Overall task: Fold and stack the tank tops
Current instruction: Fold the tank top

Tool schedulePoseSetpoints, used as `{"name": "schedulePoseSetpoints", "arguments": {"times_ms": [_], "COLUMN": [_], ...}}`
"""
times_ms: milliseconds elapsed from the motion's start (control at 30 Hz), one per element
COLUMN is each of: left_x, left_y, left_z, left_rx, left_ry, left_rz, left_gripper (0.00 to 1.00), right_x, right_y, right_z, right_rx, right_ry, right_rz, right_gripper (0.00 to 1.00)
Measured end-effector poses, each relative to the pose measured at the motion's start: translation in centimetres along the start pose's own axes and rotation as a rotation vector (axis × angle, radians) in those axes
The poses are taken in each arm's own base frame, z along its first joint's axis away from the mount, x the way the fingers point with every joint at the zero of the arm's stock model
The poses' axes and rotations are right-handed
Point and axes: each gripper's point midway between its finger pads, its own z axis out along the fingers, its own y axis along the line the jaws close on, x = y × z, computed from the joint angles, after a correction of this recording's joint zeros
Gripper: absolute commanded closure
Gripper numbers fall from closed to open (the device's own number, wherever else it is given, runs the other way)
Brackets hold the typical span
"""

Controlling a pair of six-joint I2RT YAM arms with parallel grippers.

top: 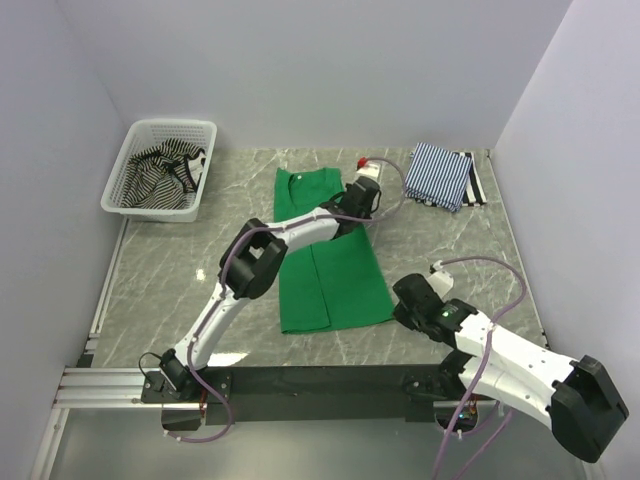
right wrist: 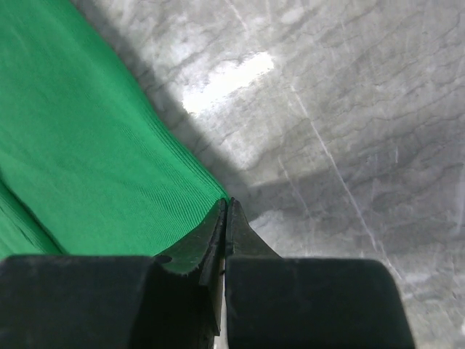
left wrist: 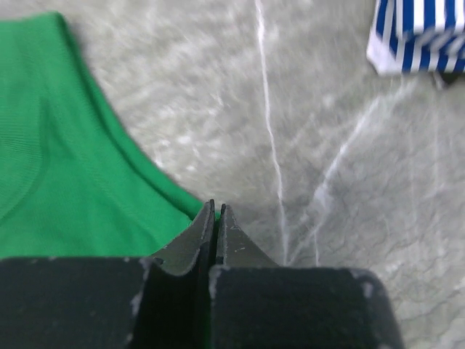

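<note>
Green top (top: pixel 338 288) is soft, best held by corners. It is pinched by closed left pincer (left wrist: pixel 216 212) and right pincer (right wrist: pixel 226 209).

A tabletop (top: pixel 180 270) of grey-green marble pattern, crossed by thin pale veins, fills the floor of a small booth. Plain matte white walls close it in: a back wall (top: pixel 320 70), a left wall (top: pixel 50 200) and a right wall (top: pixel 585 150). An aluminium rail (top: pixel 100 385) runs along the near edge, beside a black strip (top: pixel 330 380); another rail (top: pixel 108 280) follows the left side. The light is soft and even – one bright glare patch (right wrist: pixel 229 76) lies on the marble.
</note>
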Motion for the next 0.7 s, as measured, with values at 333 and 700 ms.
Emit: {"name": "schedulePoseSetpoints", "arguments": {"times_ms": [333,700], "left_x": [-4.2,-1.0], "left_y": [2.3,6.7], "left_z": [-1.6,-2.7], "left_rx": [0.018,-0.029], "left_ry": [-0.077,-0.019], "left_rz": [-0.127,-0.198], "left_gripper": [0.99,0.99], "right_x": [0.4,3.8], "right_y": [3.9,8.5], "right_z": [-2.0,-2.1], "right_rx": [0.018,0.018], "right_ry": [-0.051,-0.007], "right_rz": [-0.197,-0.407], "right_gripper": [1.0,1.0]}}
